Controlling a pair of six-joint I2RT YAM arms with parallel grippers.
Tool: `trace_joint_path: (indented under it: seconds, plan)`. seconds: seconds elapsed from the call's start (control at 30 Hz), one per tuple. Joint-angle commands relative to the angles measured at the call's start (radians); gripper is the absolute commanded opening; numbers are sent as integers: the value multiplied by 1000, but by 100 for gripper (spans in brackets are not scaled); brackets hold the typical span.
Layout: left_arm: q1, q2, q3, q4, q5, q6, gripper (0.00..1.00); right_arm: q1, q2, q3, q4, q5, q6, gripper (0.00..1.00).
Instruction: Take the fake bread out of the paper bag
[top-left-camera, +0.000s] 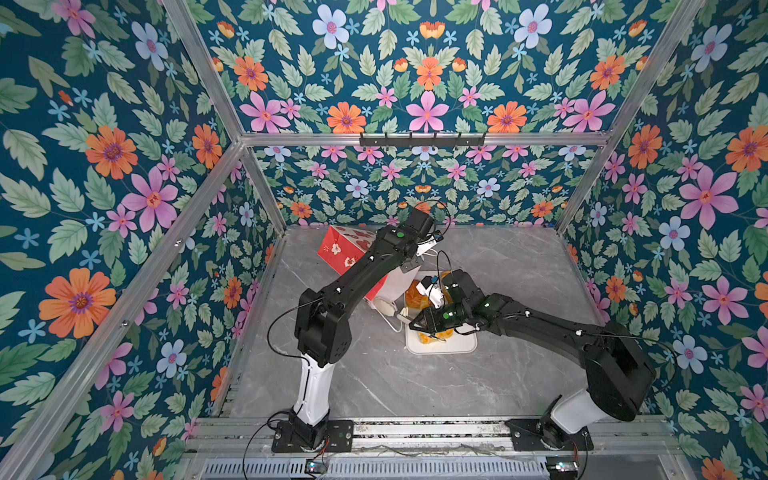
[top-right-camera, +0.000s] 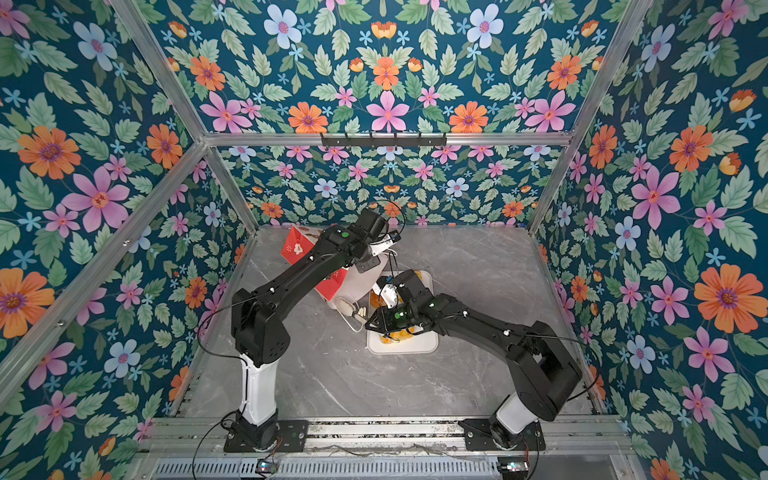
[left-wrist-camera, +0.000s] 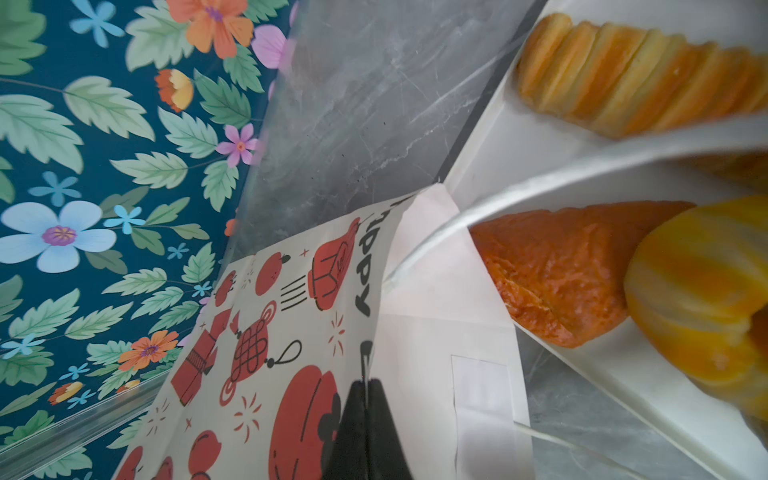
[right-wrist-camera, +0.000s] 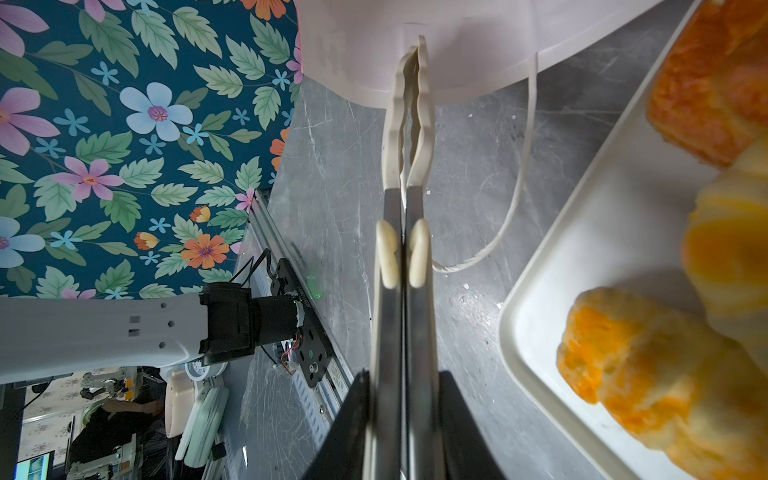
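The paper bag (top-left-camera: 341, 252), red with white motifs, lies tilted on the table with its white inside (left-wrist-camera: 436, 332) facing the tray. My left gripper (left-wrist-camera: 365, 386) is shut on the bag's edge fold. My right gripper (right-wrist-camera: 402, 374) is shut on metal tongs (right-wrist-camera: 409, 124) whose cream tips are together at the bag's white rim (right-wrist-camera: 353, 62). The fake bread lies on the white tray (top-left-camera: 457, 347): a ridged long roll (left-wrist-camera: 623, 79), a darker brown bun (left-wrist-camera: 561, 270) and a striped yellow piece (left-wrist-camera: 698, 291). The bag's inside is partly seen in the left wrist view.
A white cord handle (right-wrist-camera: 519, 166) loops on the grey marble table (top-left-camera: 415, 386) between bag and tray. The tray sits right of the bag, under my right wrist. Floral walls and aluminium frame posts (top-left-camera: 266, 195) close the cell on three sides.
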Motion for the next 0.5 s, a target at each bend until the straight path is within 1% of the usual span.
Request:
trace_joint_path:
  seconds: [0.0, 0.1, 0.23, 0.33, 0.47]
  plan:
    - [-1, -101, -118, 171, 33, -6, 0, 3, 0, 7, 8, -8, -15, 9]
    - [-1, -218, -312, 307, 42, -10, 0, 3, -6, 6, 2, 9, -25, 9]
    - [-1, -358, -550, 439, 47, -19, 0, 3, -5, 13, -15, 36, -43, 9]
    - [-1, -442, -682, 503, 35, -45, 0, 4, -7, 20, -37, 73, -58, 9]
    - [-1, -531, -812, 578, 15, -63, 0, 5, -10, 37, -64, 140, -84, 9]
